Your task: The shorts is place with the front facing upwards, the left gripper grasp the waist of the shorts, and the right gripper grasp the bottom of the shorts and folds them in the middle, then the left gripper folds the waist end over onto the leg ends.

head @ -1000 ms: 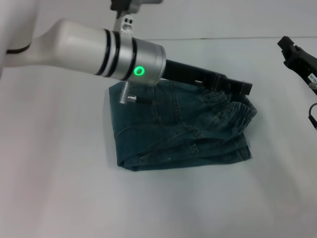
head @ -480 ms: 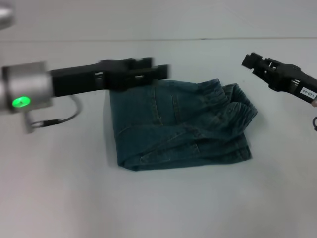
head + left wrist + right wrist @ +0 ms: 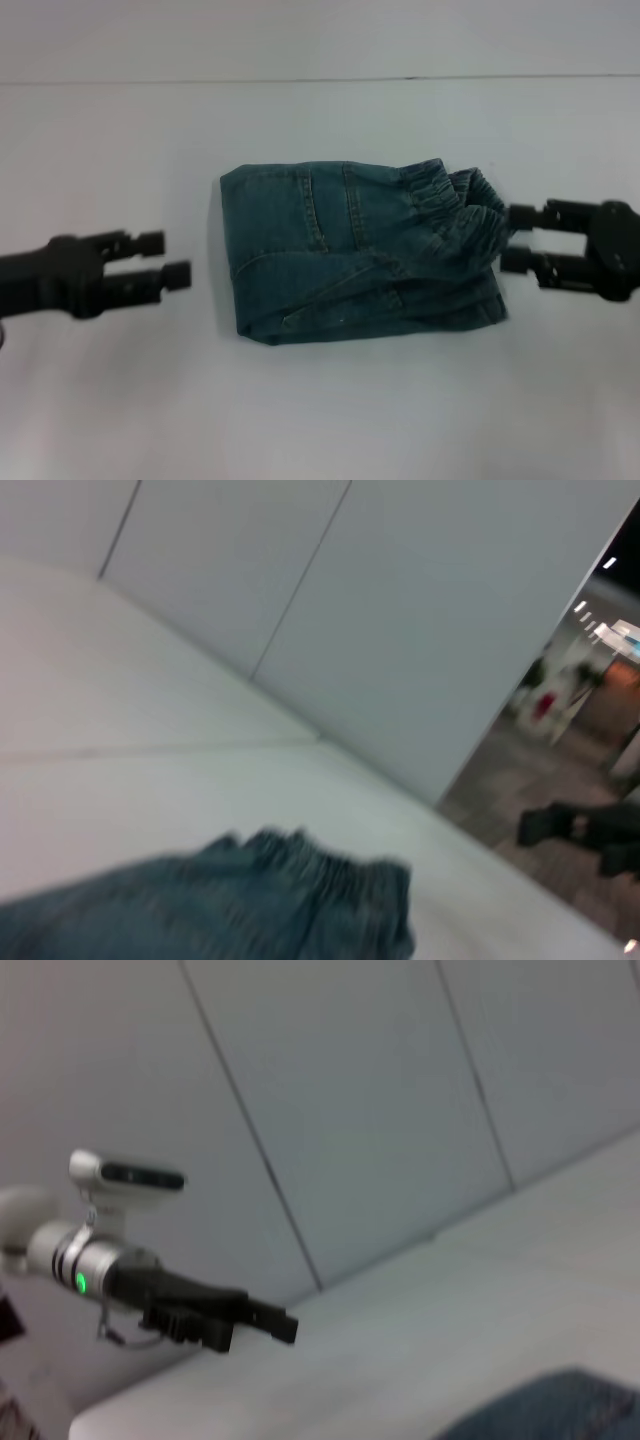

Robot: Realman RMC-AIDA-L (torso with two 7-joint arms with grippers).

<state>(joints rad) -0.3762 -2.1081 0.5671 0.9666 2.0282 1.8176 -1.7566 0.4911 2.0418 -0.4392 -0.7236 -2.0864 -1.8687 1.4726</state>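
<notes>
White surface (image 3: 120, 400) holds the shorts (image 3: 350, 250) folded in the middle, my left end effector (image 3: 178, 258) and right end effector (image 3: 516, 238) both wide apart and holding nothing, so I think pulling away slowly keeps the fold neat.

The folded shorts (image 3: 365, 250) lay mid-tabletop (image 3: 320, 410), waist (image 3: 455, 205) toward the right. The left hand (image 3: 170, 258) stood well apart leftward; the right hand (image 3: 512, 238) was just beside the waist.
</notes>
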